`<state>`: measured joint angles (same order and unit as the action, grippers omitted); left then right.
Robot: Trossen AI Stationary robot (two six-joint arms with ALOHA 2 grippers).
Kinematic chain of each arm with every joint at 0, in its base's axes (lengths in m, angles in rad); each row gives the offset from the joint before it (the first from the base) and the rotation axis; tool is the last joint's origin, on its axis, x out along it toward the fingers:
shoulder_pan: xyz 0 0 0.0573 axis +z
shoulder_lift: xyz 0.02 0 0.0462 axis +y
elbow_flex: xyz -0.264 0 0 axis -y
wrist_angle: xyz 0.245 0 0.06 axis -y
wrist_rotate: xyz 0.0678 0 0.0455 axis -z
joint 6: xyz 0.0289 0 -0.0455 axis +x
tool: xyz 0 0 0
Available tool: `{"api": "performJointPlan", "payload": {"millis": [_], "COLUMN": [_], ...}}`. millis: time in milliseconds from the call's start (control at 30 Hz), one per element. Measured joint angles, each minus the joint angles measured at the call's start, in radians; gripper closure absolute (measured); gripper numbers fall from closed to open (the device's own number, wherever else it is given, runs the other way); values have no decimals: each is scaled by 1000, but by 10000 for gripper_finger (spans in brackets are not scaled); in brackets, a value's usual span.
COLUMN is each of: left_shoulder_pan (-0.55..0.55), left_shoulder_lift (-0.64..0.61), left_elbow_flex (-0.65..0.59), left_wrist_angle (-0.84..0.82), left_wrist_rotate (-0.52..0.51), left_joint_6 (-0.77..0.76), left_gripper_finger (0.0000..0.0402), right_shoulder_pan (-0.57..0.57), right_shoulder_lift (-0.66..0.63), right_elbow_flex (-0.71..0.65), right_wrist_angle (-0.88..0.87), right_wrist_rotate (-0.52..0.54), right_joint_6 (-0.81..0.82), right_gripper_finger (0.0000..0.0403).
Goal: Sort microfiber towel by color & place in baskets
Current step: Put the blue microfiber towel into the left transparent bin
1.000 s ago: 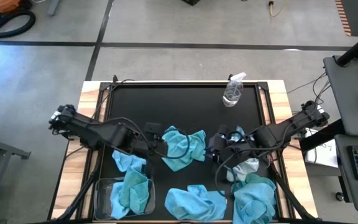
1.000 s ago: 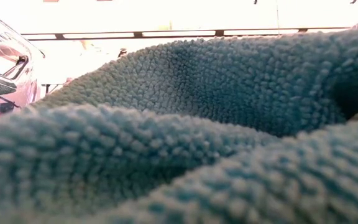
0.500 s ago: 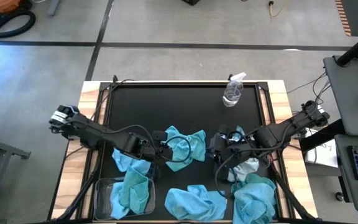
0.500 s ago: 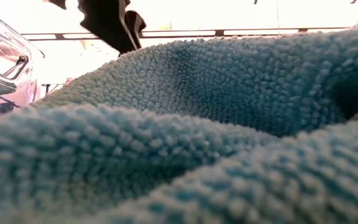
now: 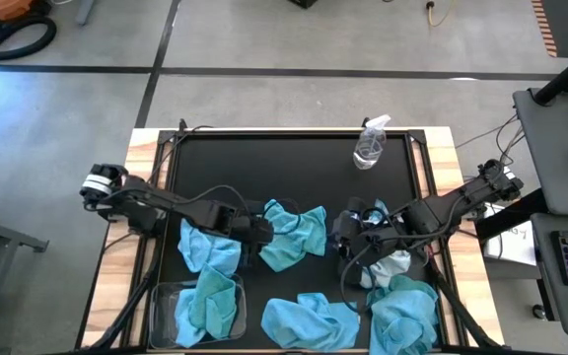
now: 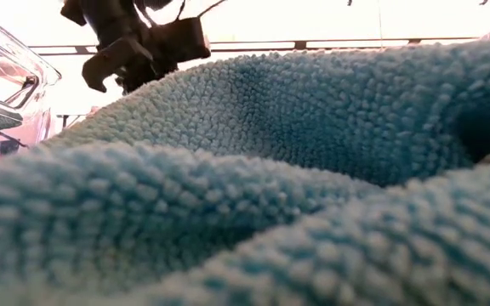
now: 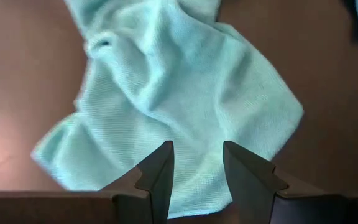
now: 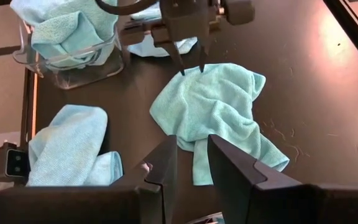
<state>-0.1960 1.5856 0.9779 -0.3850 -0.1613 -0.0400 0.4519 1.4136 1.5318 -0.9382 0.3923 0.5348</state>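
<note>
left end effector (image 5: 261, 231) – fingers apart – over turquoise towel (image 5: 292, 235) | right arm waits beside

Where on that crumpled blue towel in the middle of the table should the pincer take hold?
Probably at the raised fold along the edge nearest the left pincer, which hovers open just above it. The towel lies loosely bunched on the black table, so its ridges stand up enough to pinch. Coming straight down from above looks best, since flat parts offer nothing to close on.

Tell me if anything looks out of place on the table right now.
Yes: a clear spray bottle stands upright near the table's far edge, apart from the towels. No spill shows around it.
</note>
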Motion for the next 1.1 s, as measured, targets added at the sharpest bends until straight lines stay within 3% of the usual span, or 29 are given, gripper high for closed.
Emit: {"api": "performJointPlan", "payload": {"millis": [167, 567, 900, 1100], "left_shoulder_pan": [47, 126, 151, 159], "left_shoulder_lift": [0, 49, 126, 181], "left_elbow_flex": [-47, -77, -77, -74], "left_wrist_angle": [81, 95, 88, 115], "left_wrist_rotate": [121, 239, 414, 429], "left_joint_6": [39, 144, 176, 215], "left_gripper_finger": [278, 278, 278, 278], "right_shoulder_pan": [0, 0, 0, 0], "right_shoulder_lift": [0, 0, 0, 0], "right_elbow_flex": [0, 0, 0, 0], "right_wrist_angle": [0, 0, 0, 0], "right_wrist_rotate": [0, 0, 0, 1], "right_joint_6": [19, 94, 128, 157], "right_gripper_finger": [323, 322, 330, 330]}}
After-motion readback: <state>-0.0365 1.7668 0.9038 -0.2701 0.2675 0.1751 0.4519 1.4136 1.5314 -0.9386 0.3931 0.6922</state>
